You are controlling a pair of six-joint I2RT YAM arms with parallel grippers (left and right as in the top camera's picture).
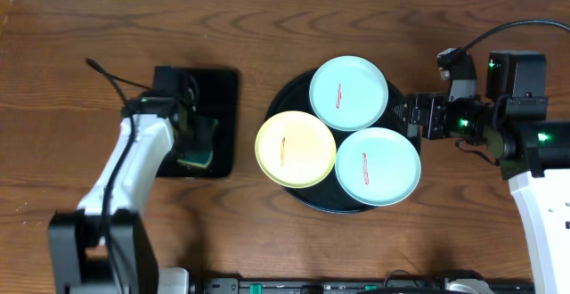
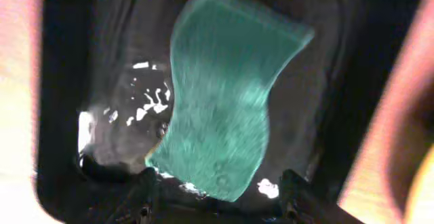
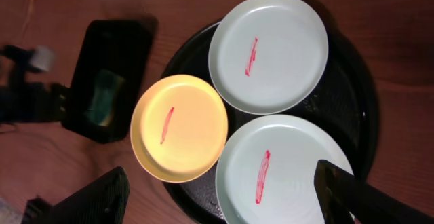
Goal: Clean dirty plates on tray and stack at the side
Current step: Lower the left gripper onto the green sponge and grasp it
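Overhead view: the round black tray (image 1: 298,89) sits just right of centre on the wooden table (image 1: 107,36), and all three plates are on it. One mint-green plate (image 1: 348,93) is at the top, the yellow plate (image 1: 296,149) hangs over the tray's left rim, and the second mint-green plate (image 1: 378,166) is at lower right. Each one carries a thin red streak in the middle, and the rims crowd together where they meet.

Over on the left, the left gripper (image 1: 187,116) hovers above the small rectangular black tray (image 1: 223,89). Its wrist view shows a green sponge (image 2: 224,95) lying in that tray, the jaws spread wide with the sponge's near end between the fingertips (image 2: 146,197). Whether either tip touches it, I can't tell.

The right gripper (image 1: 411,114) sits at the round tray's right rim, jaws wide apart and holding nothing, its wrist camera looking down on all three plates.
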